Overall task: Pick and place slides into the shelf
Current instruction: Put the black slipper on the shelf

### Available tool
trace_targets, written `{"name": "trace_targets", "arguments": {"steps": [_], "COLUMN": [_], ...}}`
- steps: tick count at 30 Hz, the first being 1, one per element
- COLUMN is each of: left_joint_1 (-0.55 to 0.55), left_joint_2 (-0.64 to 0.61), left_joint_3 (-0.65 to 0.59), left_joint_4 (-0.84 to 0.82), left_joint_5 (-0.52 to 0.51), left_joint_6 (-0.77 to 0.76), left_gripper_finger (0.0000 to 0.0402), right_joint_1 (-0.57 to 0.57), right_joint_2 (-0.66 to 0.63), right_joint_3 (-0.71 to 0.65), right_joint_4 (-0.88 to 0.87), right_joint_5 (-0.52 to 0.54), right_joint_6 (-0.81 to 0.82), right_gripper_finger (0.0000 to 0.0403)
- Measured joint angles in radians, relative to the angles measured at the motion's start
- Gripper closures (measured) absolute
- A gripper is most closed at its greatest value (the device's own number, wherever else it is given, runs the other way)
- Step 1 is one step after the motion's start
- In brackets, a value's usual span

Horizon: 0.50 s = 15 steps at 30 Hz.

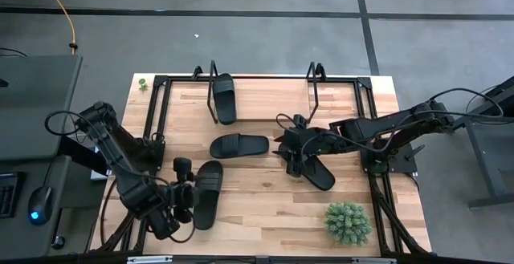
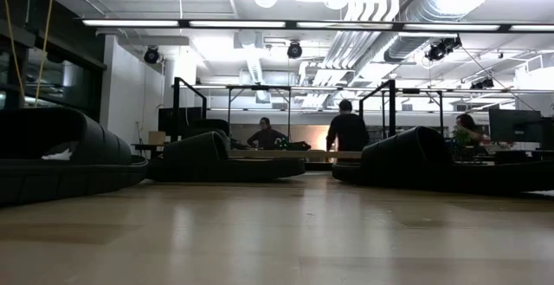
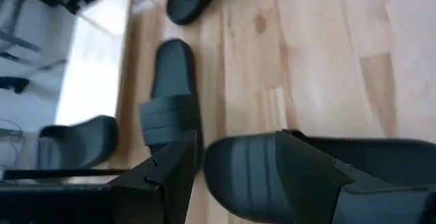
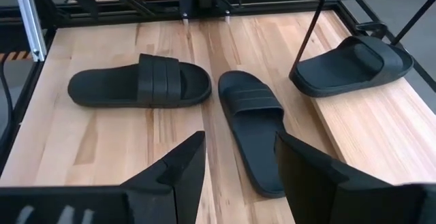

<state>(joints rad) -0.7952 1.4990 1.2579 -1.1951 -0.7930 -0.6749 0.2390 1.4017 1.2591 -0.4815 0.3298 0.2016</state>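
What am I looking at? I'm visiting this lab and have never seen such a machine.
Two dark robot arms, the left arm and the right arm, work at a wooden table. One picture looks down from above, one looks level across the tabletop, and two come from cameras on the wrists. Four black slides are there: one on the shelf, three on the table. A plant stands in a corner. Each arm's jaws stand open by a slide; neither holds anything yet.
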Motion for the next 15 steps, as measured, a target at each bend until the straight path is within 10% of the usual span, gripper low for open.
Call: {"name": "trace_targets", "arguments": {"steps": [15], "left_joint_1": [0.003], "left_joint_2": [0.151], "left_joint_3": [0.0], "left_joint_4": [0.049], "left_joint_5": [0.148], "left_joint_6": [-0.041], "left_gripper_finger": [0.0218], "right_joint_1": [-0.005], "right_joint_2": [0.027], "right_joint_3": [0.001], "right_joint_4": [0.033], "right_joint_5": [0.0], "right_joint_6": [-0.113], "right_gripper_finger": [0.0237]}}
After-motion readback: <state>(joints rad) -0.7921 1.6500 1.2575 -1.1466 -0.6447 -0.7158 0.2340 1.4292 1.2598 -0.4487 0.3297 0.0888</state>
